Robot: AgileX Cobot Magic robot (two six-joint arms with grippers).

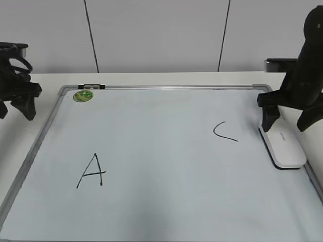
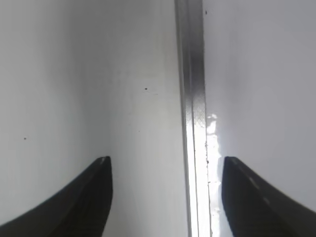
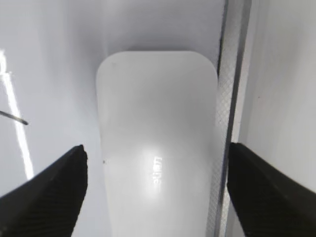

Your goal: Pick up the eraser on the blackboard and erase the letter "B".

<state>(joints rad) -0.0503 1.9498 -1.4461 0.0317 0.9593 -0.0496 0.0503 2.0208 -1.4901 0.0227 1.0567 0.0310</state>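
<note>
The eraser (image 1: 285, 148), a white rounded block with a dark underside, lies flat on the blackboard (image 1: 161, 201) against its right frame. My right gripper (image 1: 285, 126) is open just above the eraser's far end, one finger on each side, not touching it. In the right wrist view the eraser (image 3: 155, 128) fills the gap between the open fingers (image 3: 156, 147). No letter "B" shows on the board. My left gripper (image 1: 16, 113) is open and empty over the table by the board's left frame (image 2: 192, 98), its fingers (image 2: 165, 159) straddling that frame.
A large black "A" (image 1: 92, 171) is at the board's lower left and a black "C" (image 1: 224, 132) at centre right. A round green sticker (image 1: 83, 96) and a small dark clip (image 1: 92, 86) sit at the top left corner. A wall stands behind the table.
</note>
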